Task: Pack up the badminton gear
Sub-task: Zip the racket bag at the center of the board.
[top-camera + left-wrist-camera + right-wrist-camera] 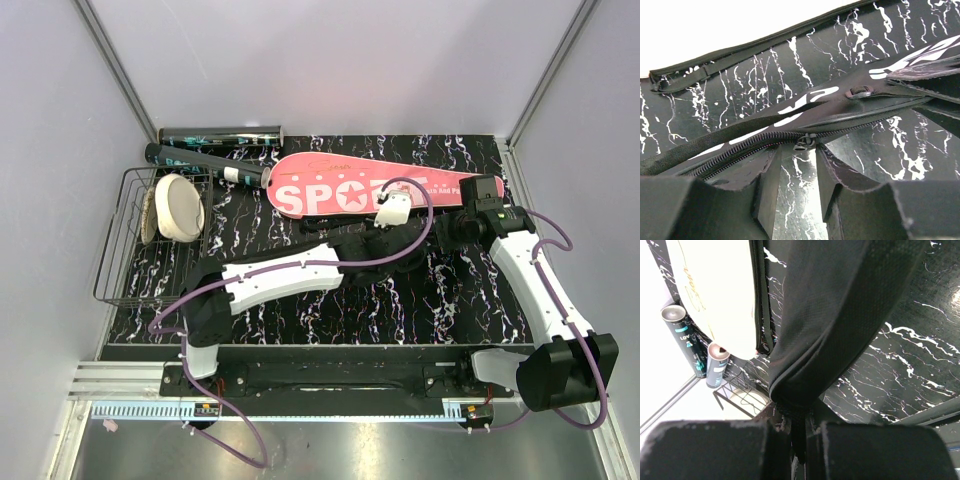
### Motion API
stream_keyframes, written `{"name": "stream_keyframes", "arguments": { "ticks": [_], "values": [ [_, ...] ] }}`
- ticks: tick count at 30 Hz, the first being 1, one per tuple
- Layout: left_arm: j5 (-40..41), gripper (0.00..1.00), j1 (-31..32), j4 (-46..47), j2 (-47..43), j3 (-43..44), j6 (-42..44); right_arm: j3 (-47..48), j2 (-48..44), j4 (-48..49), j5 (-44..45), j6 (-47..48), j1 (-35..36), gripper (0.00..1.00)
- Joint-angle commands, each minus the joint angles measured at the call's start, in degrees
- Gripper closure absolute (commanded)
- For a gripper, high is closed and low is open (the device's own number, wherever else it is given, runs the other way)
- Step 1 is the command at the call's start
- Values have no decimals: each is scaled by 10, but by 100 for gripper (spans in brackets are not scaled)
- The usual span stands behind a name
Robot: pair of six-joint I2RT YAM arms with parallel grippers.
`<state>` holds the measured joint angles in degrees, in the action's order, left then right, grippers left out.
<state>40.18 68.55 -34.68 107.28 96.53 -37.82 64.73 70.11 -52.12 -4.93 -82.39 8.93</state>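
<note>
Left wrist view first: my left gripper has its jaws apart. The zipper pull sits right at the gap, just ahead of the tips, and as far as I can see it touches neither finger. The zip runs off to the left of the jaws along the edge of the black bag, whose white lettering lies just beyond the pull. Past the bag I see the marbled table.

On the right wrist view, my right gripper has its jaws together, clamped on a fold of the bag's black fabric that rises straight out from between them. Beyond and left of those jaws lies the racket case, washed out pale here. Two dark tubes stand farther left, with a wire basket nearer than them.

From the top view, both grippers meet over the bag at mid-table. The racket case lies flat just beyond them, and the basket, well to their left, holds a cream disc.
</note>
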Motion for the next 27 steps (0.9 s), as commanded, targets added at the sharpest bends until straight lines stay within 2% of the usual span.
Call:
{"name": "stream_keyframes", "arguments": {
  "ticks": [1,8,19,22,27],
  "values": [
    [72,63,4,-7,9,37,27,-7,-1,-26,-58,-22,-2,100],
    [103,69,12,-6,22,55,44,-9,-2,-26,-57,-21,-1,100],
    [104,70,21,27,35,70,71,-7,-5,-26,-61,-17,-2,100],
    [111,74,21,28,41,74,78,-7,-6,-26,-63,-17,-2,100],
    [139,87,21,28,48,75,86,-10,-9,-26,-68,-19,-2,100]
  ]
}}
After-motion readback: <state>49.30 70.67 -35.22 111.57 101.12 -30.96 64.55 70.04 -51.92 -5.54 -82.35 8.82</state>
